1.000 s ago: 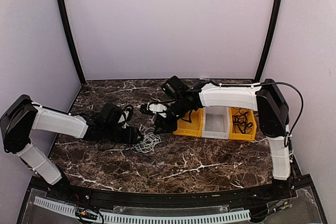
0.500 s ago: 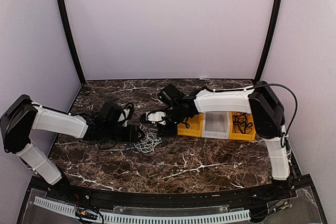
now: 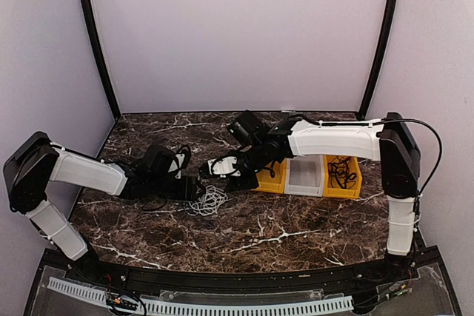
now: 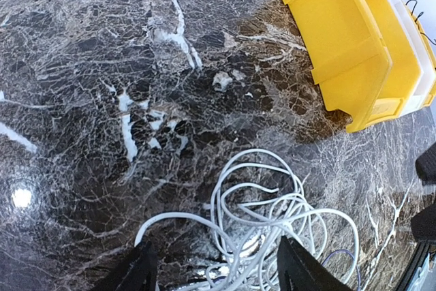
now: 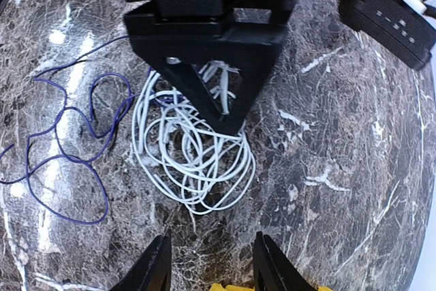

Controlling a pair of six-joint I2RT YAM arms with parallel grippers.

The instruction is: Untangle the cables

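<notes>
A clump of white cables [image 3: 210, 200] lies on the marble table, left of the bins. In the left wrist view the white loops [image 4: 272, 212] lie between and just ahead of my open left gripper [image 4: 221, 272]. In the top view the left gripper [image 3: 195, 189] sits at the clump's left edge. My right gripper [image 3: 220, 170] hovers just behind the clump, open and empty. Its wrist view [image 5: 211, 265] shows the white clump [image 5: 194, 161] under the left gripper's black fingers [image 5: 225, 103]. A thin dark purple cable [image 5: 61, 134] lies in loose loops beside the clump.
A row of bins stands right of the clump: a yellow bin [image 3: 271, 176], a white bin [image 3: 304, 175], and a yellow bin [image 3: 342, 185] holding black cables [image 3: 341, 168]. The near yellow bin [image 4: 354, 39] shows in the left wrist view.
My right gripper has barely shifted above the clump, and its elbow has swung right. The left arm has crept slightly right. The cables have not visibly moved.
</notes>
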